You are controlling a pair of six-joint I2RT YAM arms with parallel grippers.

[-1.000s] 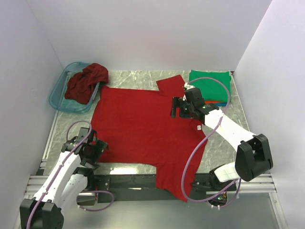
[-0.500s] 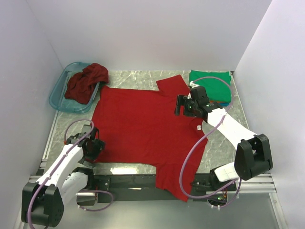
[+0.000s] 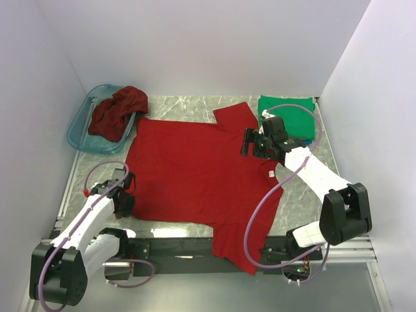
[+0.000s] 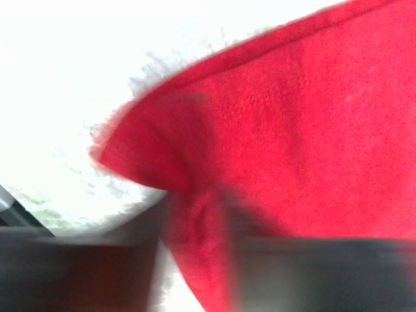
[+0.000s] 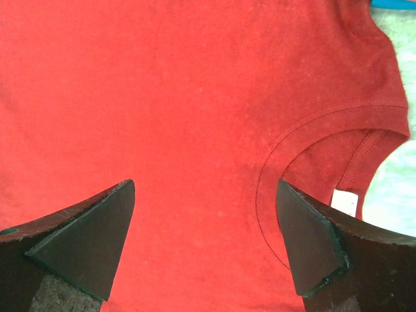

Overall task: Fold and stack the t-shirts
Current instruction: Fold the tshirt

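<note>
The left tool (image 3: 123,203) sits at the near hem corner of the bright red cloth t-shirt (image 3: 195,172), with a ridge of cloth between its fingers. Blur hides whether it is clamped. The shirt lies flat on the grey marbled counter (image 3: 91,170), its long axis running side to side: hem toward the left arm, collar toward the right. There the right tool (image 5: 205,227) hovers, spread wide and gripping nothing.

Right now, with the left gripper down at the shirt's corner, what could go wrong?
The left gripper sits on the very corner of the red shirt; so thin a hold may slip. The right gripper hangs open above the collar, so a one-sided pull could drag and wrinkle the cloth.
</note>
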